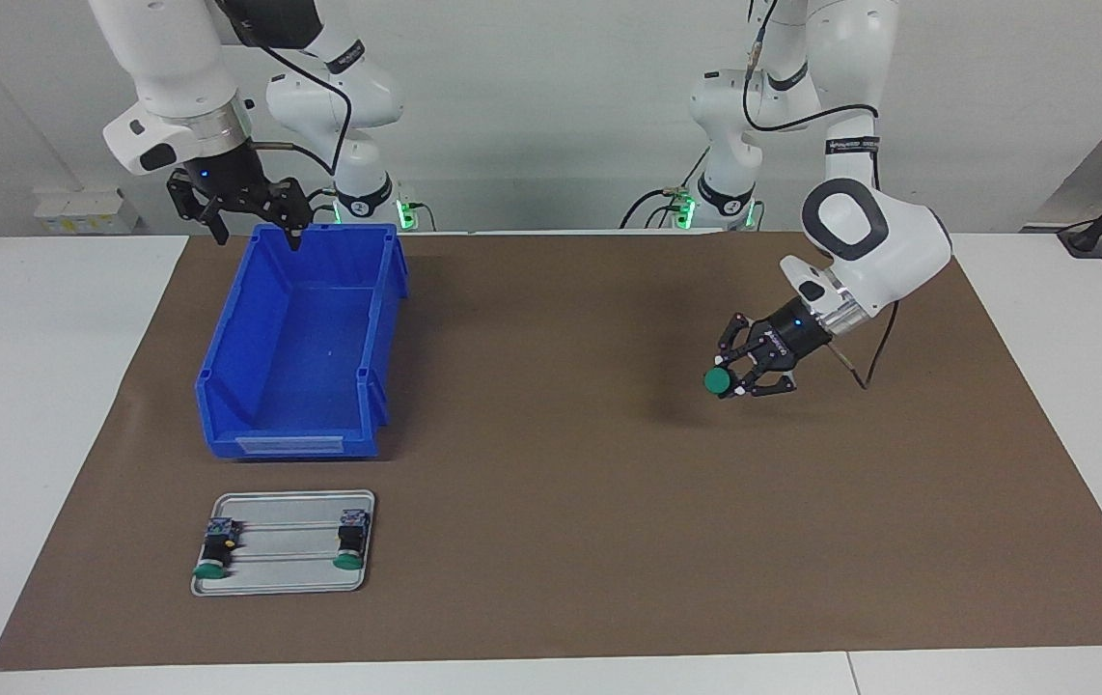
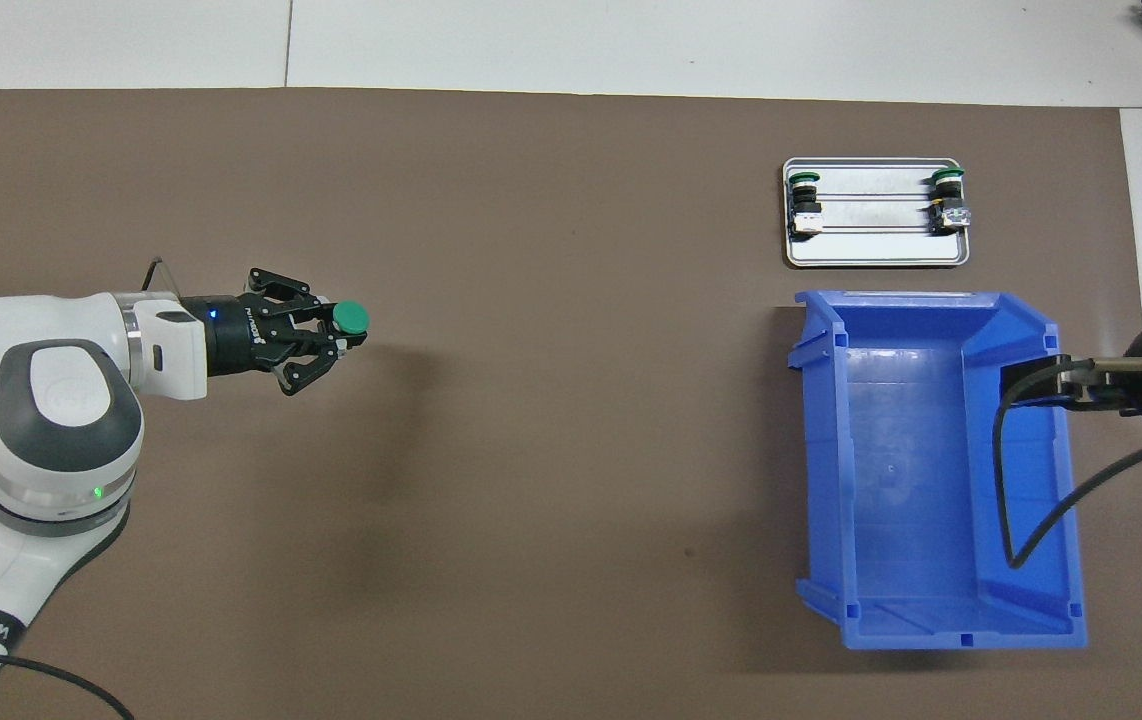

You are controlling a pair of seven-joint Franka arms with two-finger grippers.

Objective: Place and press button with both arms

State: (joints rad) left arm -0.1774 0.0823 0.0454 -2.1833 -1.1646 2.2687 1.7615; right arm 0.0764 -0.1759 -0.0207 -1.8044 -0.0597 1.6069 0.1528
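The left end effector (image 1: 739,375) grasps a button (image 1: 719,382) above the mat (image 1: 551,463); a loose pinch risks dropping it. The right end effector (image 1: 252,214) hangs released over the bin (image 1: 300,338).

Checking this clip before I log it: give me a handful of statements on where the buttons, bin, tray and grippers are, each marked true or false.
1. The left gripper holds a green-capped button in the air above the brown mat. True.
2. Three buttons lie on the metal tray. False: two lie there, one at each end.
3. The blue bin has a button in it. False: nothing shows inside it.
4. The right gripper is open, up over the bin's edge nearest the robots. True.
5. The tray lies nearer to the robots than the bin. False: it lies farther from them.
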